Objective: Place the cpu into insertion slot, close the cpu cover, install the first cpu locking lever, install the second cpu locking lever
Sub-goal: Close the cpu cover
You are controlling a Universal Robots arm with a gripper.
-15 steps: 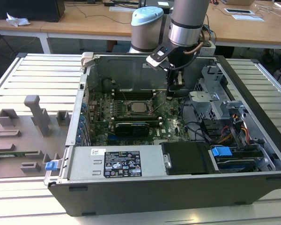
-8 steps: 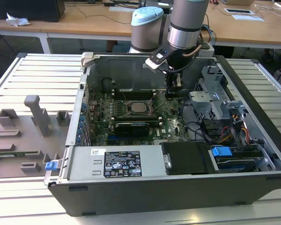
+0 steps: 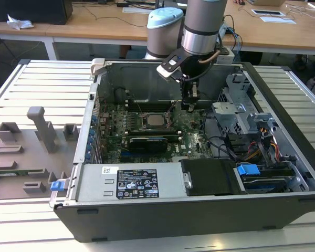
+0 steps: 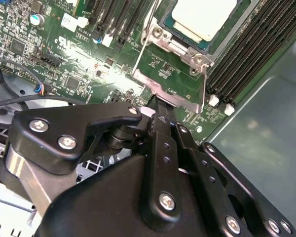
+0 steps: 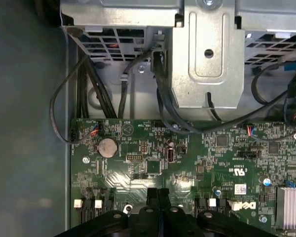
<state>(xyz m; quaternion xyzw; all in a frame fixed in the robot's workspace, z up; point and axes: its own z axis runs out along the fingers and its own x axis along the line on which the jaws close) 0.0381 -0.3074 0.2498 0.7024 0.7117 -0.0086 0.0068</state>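
We see the arm reach down into an open computer case (image 3: 199, 212) that lies on a slatted table (image 3: 42, 84). The hand (image 4: 157, 106) is narrow. In the first wrist view only a thin line parts its fingers (image 5: 152, 193) above the green board (image 5: 187, 168). Its tips meet the free edge of the cover (image 4: 170, 94), which is swung open toward the hand. We cannot tell whether they pinch it. Just beyond the cover, the cpu (image 4: 204, 19) sits in the slot (image 4: 200, 59), silver top up.

Cpu (image 3: 156, 121) in the insertion slot (image 3: 143, 125), claw (image 3: 190, 108) just beside, toward the exterior view's right.
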